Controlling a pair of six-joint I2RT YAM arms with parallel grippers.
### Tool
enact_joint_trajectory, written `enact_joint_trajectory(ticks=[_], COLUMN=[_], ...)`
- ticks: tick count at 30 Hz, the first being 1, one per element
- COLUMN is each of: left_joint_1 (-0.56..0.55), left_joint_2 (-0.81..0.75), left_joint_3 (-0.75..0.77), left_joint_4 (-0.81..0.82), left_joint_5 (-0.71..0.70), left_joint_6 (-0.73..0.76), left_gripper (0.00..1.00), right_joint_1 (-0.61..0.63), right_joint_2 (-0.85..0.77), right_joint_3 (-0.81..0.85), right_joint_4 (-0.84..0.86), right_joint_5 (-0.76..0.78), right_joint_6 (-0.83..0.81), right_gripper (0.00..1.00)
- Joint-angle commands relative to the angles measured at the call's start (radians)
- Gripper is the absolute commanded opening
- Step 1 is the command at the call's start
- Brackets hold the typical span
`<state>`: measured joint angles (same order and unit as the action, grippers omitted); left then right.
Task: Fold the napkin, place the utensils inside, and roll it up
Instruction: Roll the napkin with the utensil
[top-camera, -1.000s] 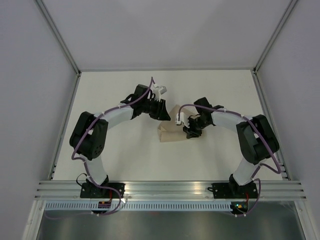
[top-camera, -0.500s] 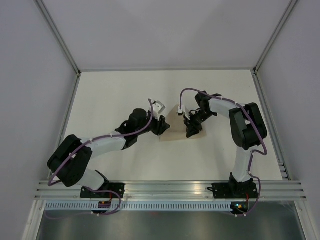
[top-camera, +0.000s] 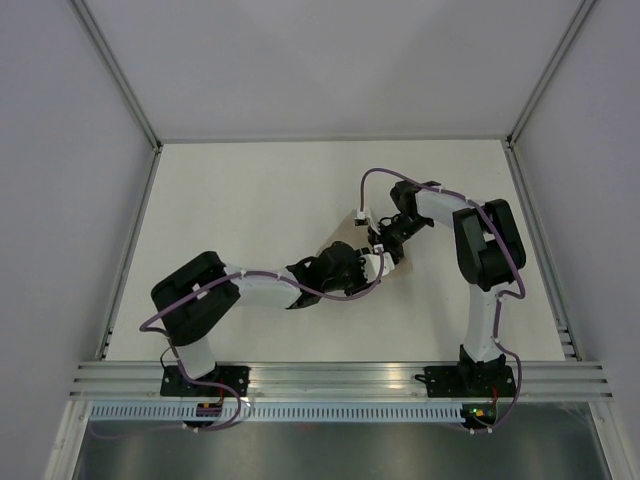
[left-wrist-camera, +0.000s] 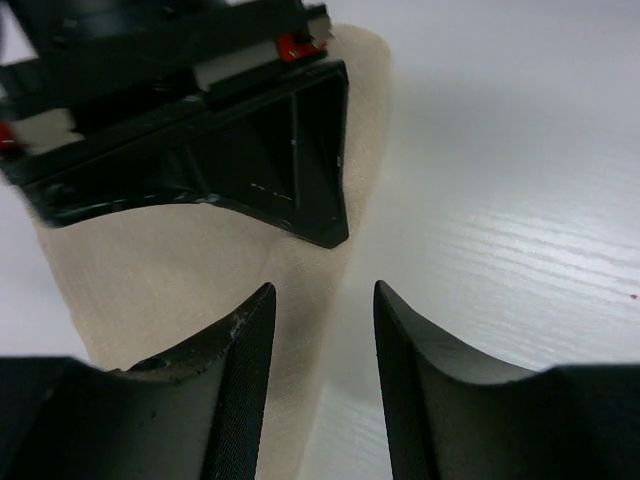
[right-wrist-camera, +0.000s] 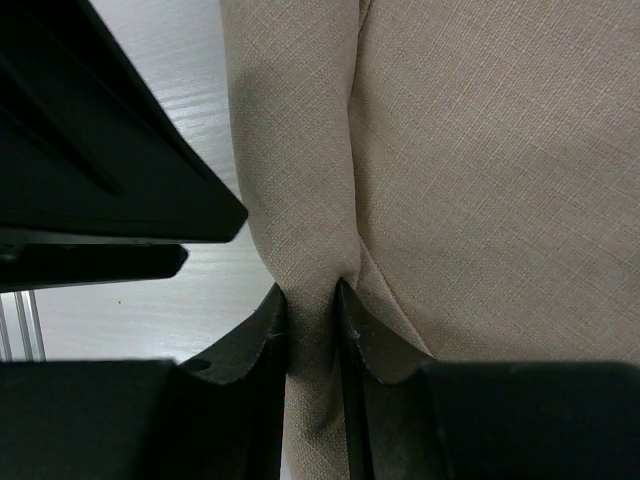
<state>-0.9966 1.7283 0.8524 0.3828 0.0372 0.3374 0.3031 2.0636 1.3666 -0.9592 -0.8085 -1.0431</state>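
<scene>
- Tan cloth fills the right wrist view: the napkin (right-wrist-camera: 470, 150) lies on the white table (left-wrist-camera: 520, 200), around mid-table, directly under both grippers.
- The right gripper (right-wrist-camera: 312, 300) is clenched on a raised pleat of the napkin. The pleat's ridge runs straight away from its fingers, up that view.
- The left gripper (left-wrist-camera: 322, 300) is released, its jaws parted with nothing between them. It hangs low over the napkin's side edge, with one finger above cloth and the other above bare table. That edge runs lengthwise through the gap.
- The two grippers meet almost nose to nose, the right one just beyond the left one's tips.
- From above, both grippers cover only the middle of the napkin, so its top corner and parts of its side edges can be seen.
- No utensils show in any view; whether they are wrapped inside, I cannot tell.
- My judgement is that the left gripper is placed to nip the edge by dropping and closing. As it lines up along that edge, a small sideways error would miss the cloth.
</scene>
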Motion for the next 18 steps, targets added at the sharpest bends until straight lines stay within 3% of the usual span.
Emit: enact_joint_trajectory(ticks=[1, 6, 7, 11, 18], left_joint_1=[-0.011, -0.008, -0.008, -0.005, 0.039], left_joint_2=[0.054, 0.118, 0.125, 0.158, 0.201], left_joint_3=[0.06, 0.077, 0.08, 0.091, 0.143], left_joint_4=[-0.036, -0.018, -0.018, -0.032, -0.154], left_joint_5=[-0.029, -0.071, -0.075, -0.076, 0.024], left_joint_6=[0.14, 0.17, 0.172, 0.176, 0.134], left_gripper=[0.5, 0.53, 0.62, 0.61, 0.45], right_joint_1=[0.016, 0.016, 0.014, 0.014, 0.016], right_joint_2=[0.113, 0.121, 0.124, 0.124, 0.125], right_joint_3=[-0.055, -0.046, -0.043, -0.043, -0.041], right_joint_4=[0.017, 0.007, 0.007, 0.008, 0.01], right_joint_5=[0.14, 0.14, 0.14, 0.143, 0.143], right_joint_6=[-0.032, -0.031, -0.031, -0.026, -0.018], right_gripper=[0.2, 0.2, 0.2, 0.2, 0.2])
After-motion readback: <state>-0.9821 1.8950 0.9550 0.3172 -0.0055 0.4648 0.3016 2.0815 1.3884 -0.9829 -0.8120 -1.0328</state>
